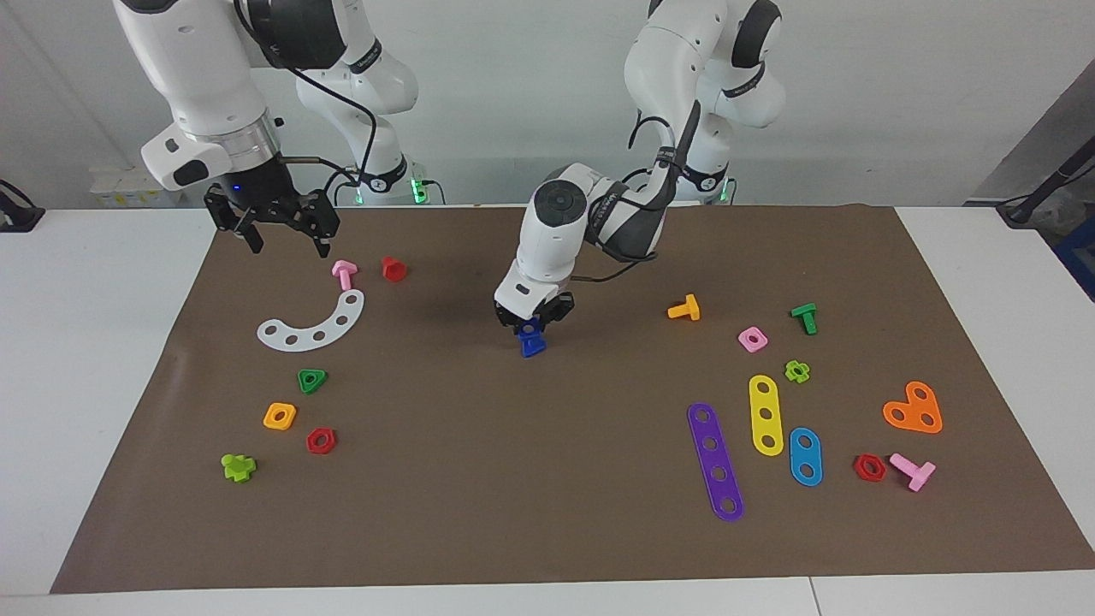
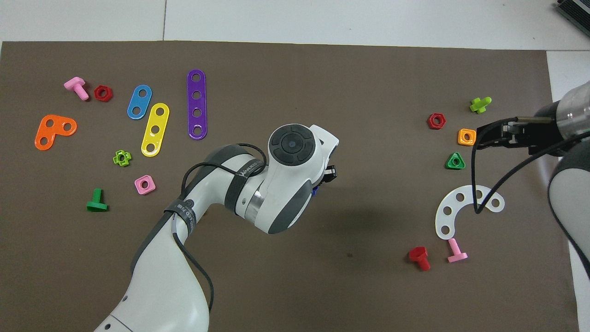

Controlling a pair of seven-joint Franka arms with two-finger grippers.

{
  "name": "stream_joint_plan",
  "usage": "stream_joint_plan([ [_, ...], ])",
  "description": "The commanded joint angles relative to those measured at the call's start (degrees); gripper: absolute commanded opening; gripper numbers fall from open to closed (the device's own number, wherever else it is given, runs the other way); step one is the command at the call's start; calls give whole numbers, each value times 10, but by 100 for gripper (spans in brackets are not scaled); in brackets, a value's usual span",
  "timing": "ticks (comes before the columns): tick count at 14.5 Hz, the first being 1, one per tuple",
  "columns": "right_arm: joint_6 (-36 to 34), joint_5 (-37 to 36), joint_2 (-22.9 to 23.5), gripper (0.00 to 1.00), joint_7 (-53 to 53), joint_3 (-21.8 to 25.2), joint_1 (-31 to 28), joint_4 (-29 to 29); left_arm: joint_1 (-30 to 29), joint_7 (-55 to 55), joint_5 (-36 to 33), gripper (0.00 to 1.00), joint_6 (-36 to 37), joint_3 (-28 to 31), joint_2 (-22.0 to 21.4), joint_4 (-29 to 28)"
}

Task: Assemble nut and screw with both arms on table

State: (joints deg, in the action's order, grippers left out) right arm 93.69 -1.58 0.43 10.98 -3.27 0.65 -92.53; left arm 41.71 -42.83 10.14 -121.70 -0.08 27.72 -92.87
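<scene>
My left gripper (image 1: 532,323) hangs low over the middle of the brown mat (image 1: 547,496), shut on the stem of the dark blue screw (image 1: 532,344). The screw's triangular head points down, at or just above the mat. The nut is hidden; I cannot tell it apart from the blue piece between the fingers. In the overhead view the left arm covers that gripper (image 2: 326,175), and only a sliver of the blue screw (image 2: 315,190) shows. My right gripper (image 1: 282,229) is open and holds nothing, raised over the mat's corner at the right arm's end.
A white curved strip (image 1: 315,325), a red bolt (image 1: 393,269), a green triangular nut (image 1: 311,380), an orange square nut (image 1: 280,416) and a red hex nut (image 1: 321,441) lie at the right arm's end. Flat strips (image 1: 715,460), an orange bolt (image 1: 684,308) and a pink nut (image 1: 753,340) lie at the left arm's end.
</scene>
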Motion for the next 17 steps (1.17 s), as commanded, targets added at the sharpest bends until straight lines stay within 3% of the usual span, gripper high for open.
stream_joint_plan([
  [1,10,11,-17,100,9,-5,-7,-22,0,-6,-9,0,-6,4,-3,-15],
  [8,9,16,-16,100,5,-4,-7,-20,1,-2,-10,0,-12,4,-4,-22],
  [9,9,16,-16,100,5,-5,-7,-20,1,-1,-11,36,-15,4,-4,-21],
  [10,9,16,-16,100,5,-4,-7,-20,1,2,-20,82,-16,5,-3,-19],
  [11,9,16,-16,100,5,-4,-7,-20,1,6,-43,100,-19,3,-3,-16],
  [15,9,16,-16,100,4,-4,-7,-20,-2,6,-46,100,-9,5,-3,-7],
  [17,9,16,-16,100,5,-4,-7,-20,-42,8,-50,100,51,5,4,37],
])
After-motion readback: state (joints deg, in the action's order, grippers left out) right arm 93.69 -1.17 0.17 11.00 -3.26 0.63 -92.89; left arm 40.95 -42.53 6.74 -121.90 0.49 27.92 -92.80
